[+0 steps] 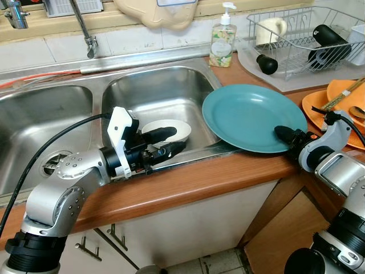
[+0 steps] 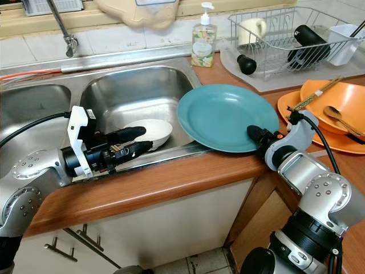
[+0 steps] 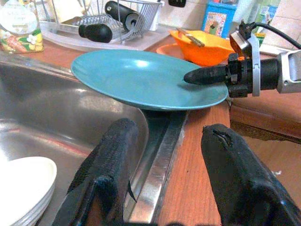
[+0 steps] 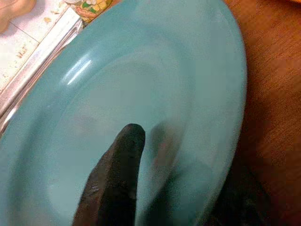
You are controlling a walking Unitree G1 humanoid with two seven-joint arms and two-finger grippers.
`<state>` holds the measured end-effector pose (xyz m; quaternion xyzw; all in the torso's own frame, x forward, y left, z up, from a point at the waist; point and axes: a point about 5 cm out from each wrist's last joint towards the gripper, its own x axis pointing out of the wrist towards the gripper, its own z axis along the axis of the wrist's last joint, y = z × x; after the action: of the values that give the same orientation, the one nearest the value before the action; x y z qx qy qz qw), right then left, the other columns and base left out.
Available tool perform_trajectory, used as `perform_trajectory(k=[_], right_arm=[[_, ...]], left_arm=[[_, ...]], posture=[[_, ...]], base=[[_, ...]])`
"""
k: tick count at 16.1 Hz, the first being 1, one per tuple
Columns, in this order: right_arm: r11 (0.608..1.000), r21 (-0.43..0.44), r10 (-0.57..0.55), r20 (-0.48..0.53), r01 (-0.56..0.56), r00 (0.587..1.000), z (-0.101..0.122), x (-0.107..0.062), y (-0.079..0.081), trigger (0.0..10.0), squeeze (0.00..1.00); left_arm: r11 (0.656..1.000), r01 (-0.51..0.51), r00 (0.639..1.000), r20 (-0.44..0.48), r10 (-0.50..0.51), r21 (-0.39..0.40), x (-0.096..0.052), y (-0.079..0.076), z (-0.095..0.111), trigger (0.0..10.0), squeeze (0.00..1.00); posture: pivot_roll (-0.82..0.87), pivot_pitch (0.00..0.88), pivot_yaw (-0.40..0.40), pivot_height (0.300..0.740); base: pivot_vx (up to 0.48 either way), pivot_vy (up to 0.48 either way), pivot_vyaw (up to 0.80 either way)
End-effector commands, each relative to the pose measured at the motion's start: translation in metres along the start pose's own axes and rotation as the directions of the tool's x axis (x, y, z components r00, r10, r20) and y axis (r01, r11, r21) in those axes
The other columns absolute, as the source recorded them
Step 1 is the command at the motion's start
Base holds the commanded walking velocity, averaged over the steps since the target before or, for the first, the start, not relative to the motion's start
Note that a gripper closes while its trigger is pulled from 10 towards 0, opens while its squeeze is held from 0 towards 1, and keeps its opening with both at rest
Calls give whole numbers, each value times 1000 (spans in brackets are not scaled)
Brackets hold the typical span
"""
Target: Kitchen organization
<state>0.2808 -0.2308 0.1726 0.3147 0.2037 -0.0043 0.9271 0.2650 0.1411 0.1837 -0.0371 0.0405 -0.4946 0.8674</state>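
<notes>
Teal and glossy, the plate sits tilted, its rim overhanging the steel sink and the wooden worktop. We see the right end effector clamped on its near edge, one finger lying on the upper face. The left end effector hangs over the sink's front rim, its fingers spread apart and holding nothing, beside a white bowl. From the left wrist view we see the plate's underside lifted off the worktop; the head views add the dish rack, soap bottle and orange plates.
</notes>
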Motion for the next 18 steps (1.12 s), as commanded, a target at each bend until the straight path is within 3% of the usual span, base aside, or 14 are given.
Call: perform_trajectory(k=[1, 8, 10, 13, 14, 17, 18], right_arm=[[1000, 9, 24, 17, -24, 1000, 4, 2, 6, 0, 0], [997, 20, 73, 72, -75, 995, 19, 2, 20, 0, 0], [992, 23, 117, 97, -120, 988, 25, 0, 30, 0, 0], [968, -6, 250, 160, -253, 955, 38, -3, 57, 0, 0], [946, -28, 321, 190, -322, 928, 43, -6, 67, 0, 0], [900, -66, 434, 238, -431, 869, 49, -12, 82, 0, 0], [869, -75, 492, 250, -490, 834, 50, -16, 90, 0, 0]], left_arm=[[1000, -10, 1000, 14, 10, 16, -1, 1, 6, 10000, 0], [998, -53, 998, 33, 52, 24, -2, 6, 8, 10000, 0], [996, -88, 994, 58, 88, 8, -4, 11, 10, 10000, 0], [977, -195, 969, 140, 205, -82, -5, 26, 19, 10000, 0], [968, -216, 954, 185, 237, -126, -4, 32, 23, 10000, 1000], [953, -239, 931, 236, 279, -186, -5, 41, 26, 10000, 1000], [946, -215, 926, 256, 276, -243, -4, 44, 25, 10000, 0]], posture=[[-75, 0, 63, 740], [-74, 0, 62, 740], [-74, 0, 62, 740], [-72, 0, 63, 740], [-71, 0, 62, 740], [-71, 0, 62, 740], [-71, 0, 69, 740]], base=[[0, 0, 0], [0, 0, 0], [0, 0, 0], [0, 0, 0], [0, 0, 0], [0, 0, 0], [0, 0, 0]])
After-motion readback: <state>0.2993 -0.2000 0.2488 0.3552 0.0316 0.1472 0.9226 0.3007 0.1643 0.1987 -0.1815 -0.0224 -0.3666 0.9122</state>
